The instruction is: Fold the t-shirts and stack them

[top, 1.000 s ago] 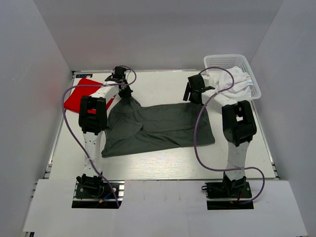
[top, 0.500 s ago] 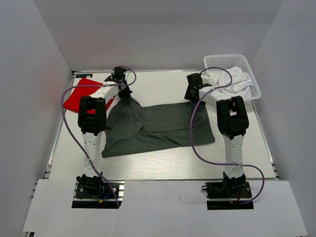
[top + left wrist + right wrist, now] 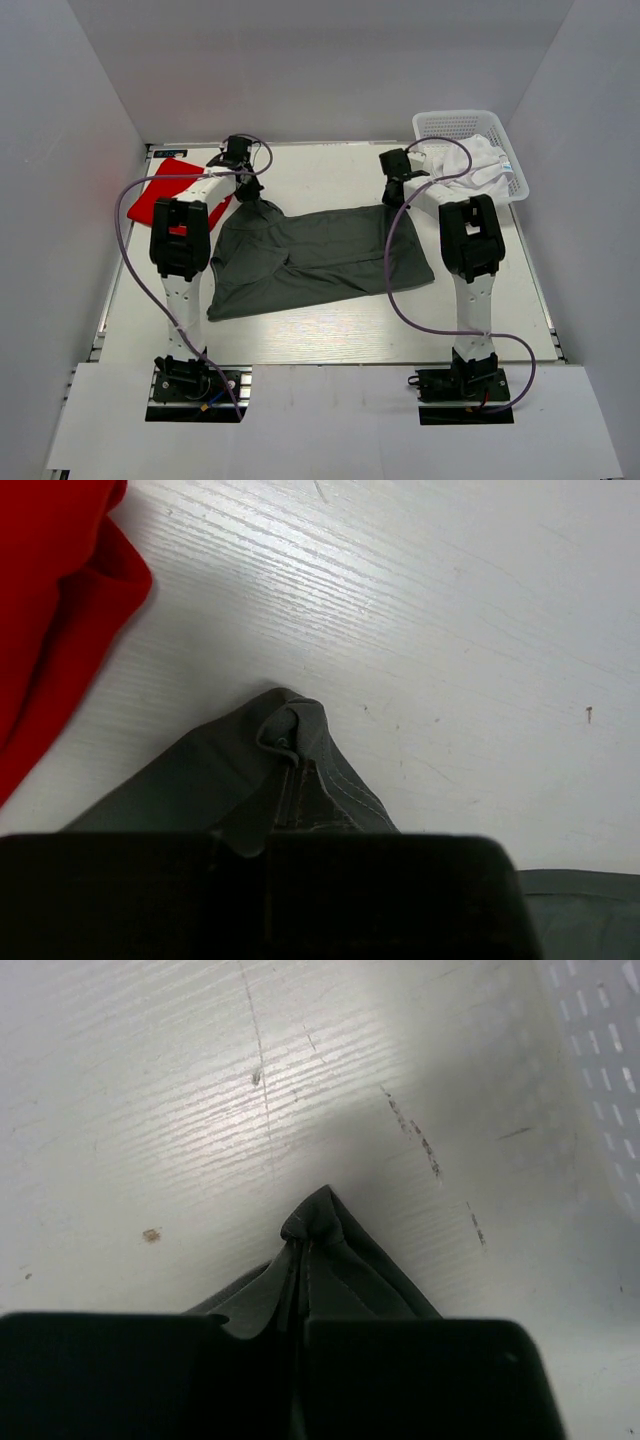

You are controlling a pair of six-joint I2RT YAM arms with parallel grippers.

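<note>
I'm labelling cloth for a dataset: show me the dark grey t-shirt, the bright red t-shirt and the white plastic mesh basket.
dark grey t-shirt (image 3: 320, 255), top view, flat middle.
bright red t-shirt (image 3: 160, 195), top view, left half.
white plastic mesh basket (image 3: 455, 122), top view, far wall.

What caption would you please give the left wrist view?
Left fingers pinch a dark grey t-shirt corner, red t-shirt lying nearby.

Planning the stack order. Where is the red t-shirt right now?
In the top view, the red t-shirt lies at the far-left corner of the table, partly hidden by the left arm, just left of the grey t-shirt.
</note>
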